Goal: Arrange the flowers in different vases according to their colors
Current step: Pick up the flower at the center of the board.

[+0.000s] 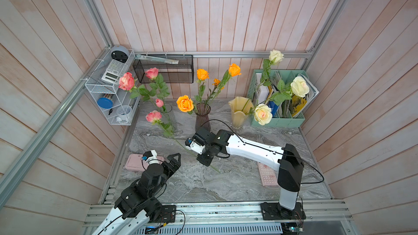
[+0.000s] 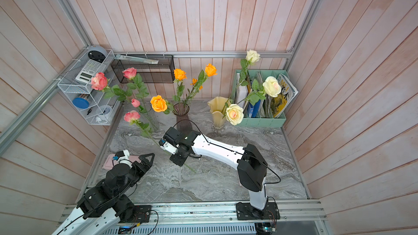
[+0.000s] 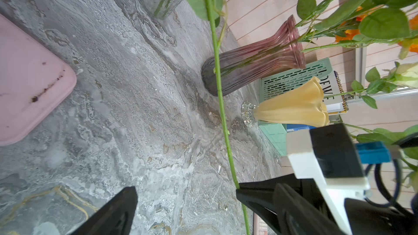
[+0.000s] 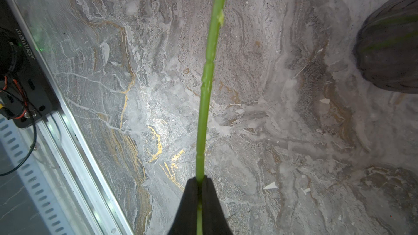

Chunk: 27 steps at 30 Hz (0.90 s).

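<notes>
My right gripper (image 4: 199,180) is shut on the green stem (image 4: 209,64) of a pink rose (image 1: 153,116), which slants low over the table beside the clear vase (image 1: 168,118). The stem's end sticks out past the gripper (image 1: 204,159). Three pink roses (image 1: 126,81) stand in that clear vase. The purple ribbed vase (image 1: 202,118) holds orange roses (image 1: 185,103). Cream roses (image 1: 262,114) lean out of the yellow vase (image 1: 238,111). My left gripper (image 1: 175,158) is open and empty, just left of the held stem (image 3: 222,114).
A pink flat case (image 1: 135,162) lies at the table's left edge, behind my left wrist. A pink calculator (image 1: 268,175) lies by the right arm. A mint-green file holder (image 1: 278,109) stands at the back right. A white wire shelf (image 1: 110,91) and a black mesh basket (image 1: 162,68) hang on the walls.
</notes>
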{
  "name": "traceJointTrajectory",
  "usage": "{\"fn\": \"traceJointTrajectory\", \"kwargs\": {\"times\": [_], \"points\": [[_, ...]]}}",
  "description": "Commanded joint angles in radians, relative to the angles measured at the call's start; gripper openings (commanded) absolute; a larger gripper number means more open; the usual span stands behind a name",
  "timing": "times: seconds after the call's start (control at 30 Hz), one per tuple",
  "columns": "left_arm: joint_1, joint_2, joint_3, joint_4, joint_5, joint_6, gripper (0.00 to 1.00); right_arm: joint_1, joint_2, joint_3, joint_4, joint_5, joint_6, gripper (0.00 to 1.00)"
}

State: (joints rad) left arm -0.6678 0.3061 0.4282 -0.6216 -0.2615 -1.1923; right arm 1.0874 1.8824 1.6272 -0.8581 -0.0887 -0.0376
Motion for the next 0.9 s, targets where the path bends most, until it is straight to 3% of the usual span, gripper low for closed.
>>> {"fn": "traceJointTrajectory", "kwargs": {"times": [0.0,0.13,0.63,0.73,0.87], "points": [[0.003,0.032,-0.046,0.161,0.026,-0.044,1.0,0.012,-0.009,0.034,-0.027,-0.025,0.013,0.0],[0.003,0.088,-0.1,0.335,0.043,-0.076,1.0,0.021,-0.018,0.035,-0.036,-0.032,0.015,0.0],[0.017,0.209,-0.152,0.505,-0.025,-0.085,0.99,0.065,-0.092,0.01,-0.045,-0.07,0.038,0.0],[0.025,0.226,-0.156,0.556,-0.03,-0.068,0.86,0.078,-0.108,-0.004,-0.042,-0.066,0.048,0.0],[0.028,0.258,-0.132,0.577,-0.021,-0.025,0.52,0.081,-0.124,-0.021,-0.033,-0.071,0.058,0.0]]}}
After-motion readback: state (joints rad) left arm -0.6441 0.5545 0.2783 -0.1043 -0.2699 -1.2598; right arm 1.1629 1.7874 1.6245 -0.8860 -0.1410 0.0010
